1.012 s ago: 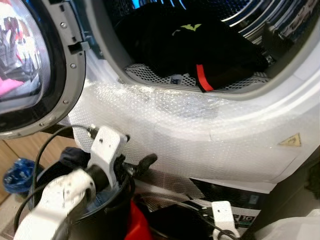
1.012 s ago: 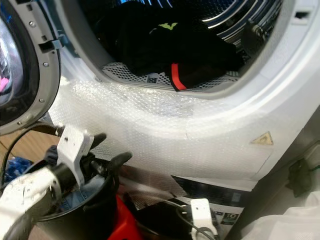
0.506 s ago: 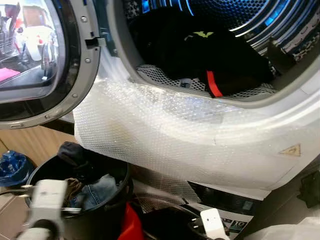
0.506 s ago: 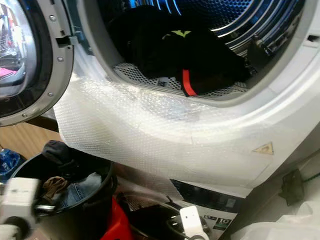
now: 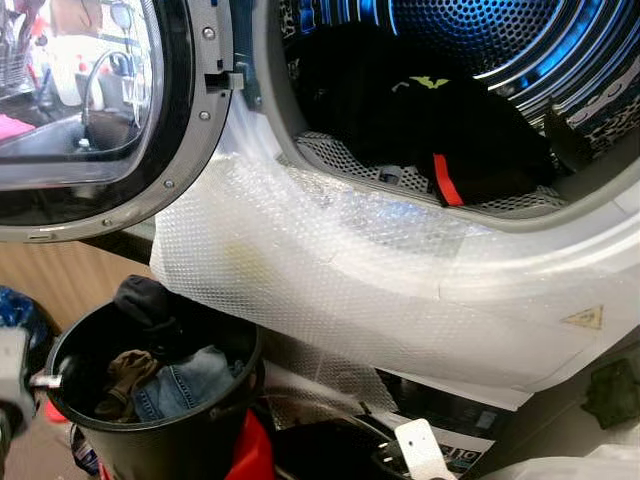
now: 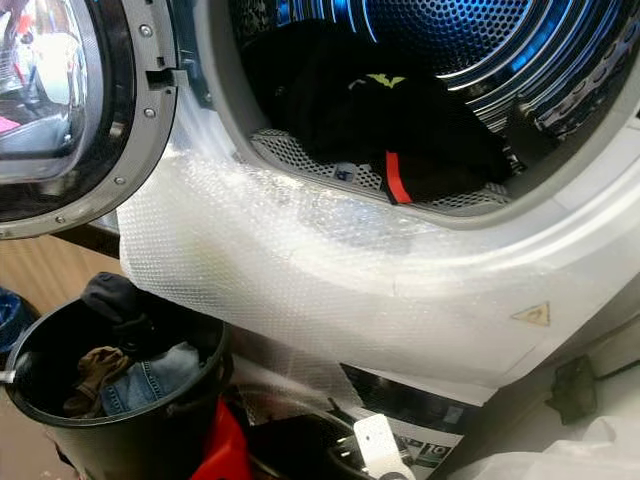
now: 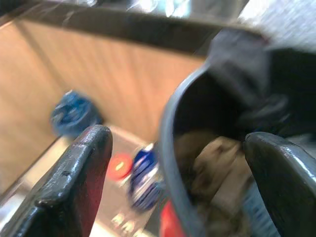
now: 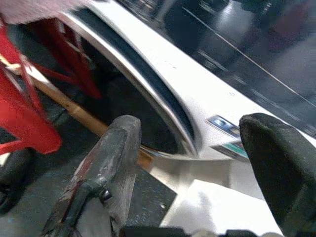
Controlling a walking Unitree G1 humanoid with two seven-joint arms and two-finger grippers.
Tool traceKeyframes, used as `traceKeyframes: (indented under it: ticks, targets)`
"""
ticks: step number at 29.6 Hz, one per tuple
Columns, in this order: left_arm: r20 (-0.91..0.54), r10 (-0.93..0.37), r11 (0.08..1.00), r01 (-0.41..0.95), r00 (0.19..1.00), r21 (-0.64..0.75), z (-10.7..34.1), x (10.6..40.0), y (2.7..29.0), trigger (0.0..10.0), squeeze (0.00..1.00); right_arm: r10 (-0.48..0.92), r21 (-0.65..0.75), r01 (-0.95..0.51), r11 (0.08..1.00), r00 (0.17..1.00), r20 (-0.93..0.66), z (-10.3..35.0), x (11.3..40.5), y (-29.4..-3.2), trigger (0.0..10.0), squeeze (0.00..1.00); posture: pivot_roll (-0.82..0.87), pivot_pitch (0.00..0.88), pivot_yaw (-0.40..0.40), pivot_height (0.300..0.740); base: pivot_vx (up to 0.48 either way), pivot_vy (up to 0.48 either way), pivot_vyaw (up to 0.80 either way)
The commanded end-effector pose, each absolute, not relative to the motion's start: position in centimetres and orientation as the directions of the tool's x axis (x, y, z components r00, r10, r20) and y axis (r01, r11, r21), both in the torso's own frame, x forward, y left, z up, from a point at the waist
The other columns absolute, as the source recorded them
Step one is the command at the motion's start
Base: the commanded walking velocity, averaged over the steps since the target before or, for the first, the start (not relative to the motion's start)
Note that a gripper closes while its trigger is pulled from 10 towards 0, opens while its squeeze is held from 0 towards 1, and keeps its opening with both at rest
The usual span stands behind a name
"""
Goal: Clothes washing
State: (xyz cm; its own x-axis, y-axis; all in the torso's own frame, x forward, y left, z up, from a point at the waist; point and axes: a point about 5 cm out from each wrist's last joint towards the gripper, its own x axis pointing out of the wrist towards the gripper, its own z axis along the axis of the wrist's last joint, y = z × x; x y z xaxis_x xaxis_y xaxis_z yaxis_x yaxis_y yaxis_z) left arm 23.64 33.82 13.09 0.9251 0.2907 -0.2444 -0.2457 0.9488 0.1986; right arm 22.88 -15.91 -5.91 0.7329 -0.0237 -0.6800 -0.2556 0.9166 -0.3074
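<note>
Claws spread and empty, our left claw (image 7: 177, 163) hovers beside the black bucket (image 5: 190, 440) under the washer's open door (image 5: 110, 120).

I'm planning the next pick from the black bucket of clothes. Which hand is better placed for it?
Probably the left hand: open, right at the black bucket rim, with the jeans and a tan garment just ahead. The right hand, also open, faces the washing machine base.

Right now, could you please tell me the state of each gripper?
Left gripper: open, holding nothing, beside the black laundry bucket.
Right gripper: open, holding nothing.
</note>
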Motion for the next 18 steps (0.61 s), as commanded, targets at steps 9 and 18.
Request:
traceKeyframes:
  ticks: [9,18]
  targets:
    - [-0.097,0.239,0.97,-0.232,0.966,0.077,16.8,28.9,33.9,10.0,1.0,-0.017,-0.302,-0.262,0.917,0.729,-0.685,-6.2,22.3,-16.5,10.0,0.0,0.27,0.0,-0.116,0.74,0.0,0.0,0.0]
    - [-0.253,0.227,0.971,-0.24,0.941,-0.021,13.1,32.4,31.8,10.0,0.0,0.019,-0.318,-0.318,0.893,0.732,-0.681,-6.0,22.6,-16.8,10.0,0.0,0.25,0.0,-0.167,0.74,0.0,0.0,0.0]
